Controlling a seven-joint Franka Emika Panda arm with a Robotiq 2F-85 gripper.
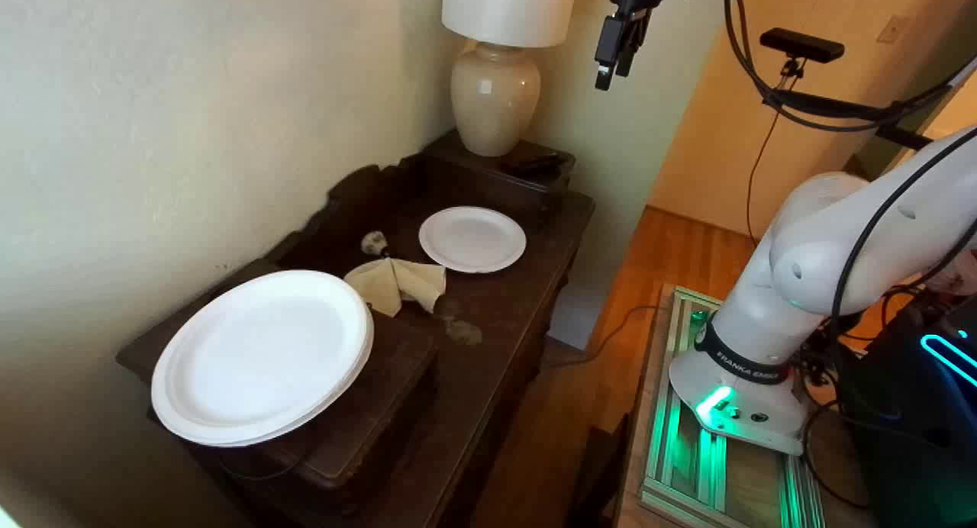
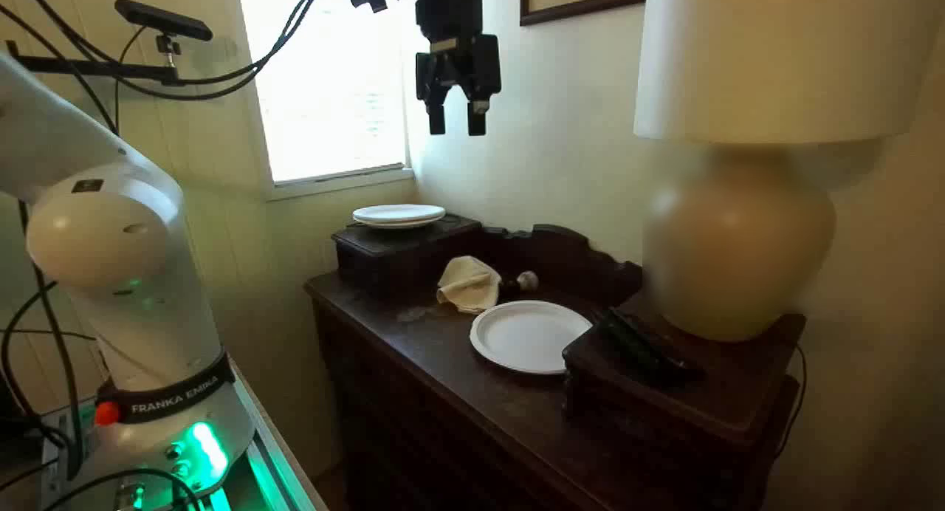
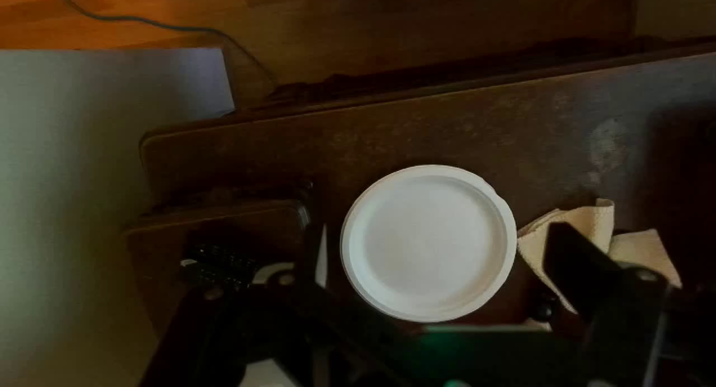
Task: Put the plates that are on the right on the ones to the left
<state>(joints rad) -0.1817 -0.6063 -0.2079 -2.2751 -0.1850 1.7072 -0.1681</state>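
Above the dark wooden worktop (image 2: 435, 334), the black two-fingered gripper (image 2: 457, 119) is hanging empty, jaws apart, probably at the approach step, needing to descend to the rim of the round white plate (image 2: 526, 339) lying right of the stacked white plates (image 2: 399, 214).

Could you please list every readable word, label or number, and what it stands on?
"FRANKA EMIKA", on the black band around the robot arm, in both exterior views.
Any text on the arm's dark patch: too small to read.
No other text can be made out.
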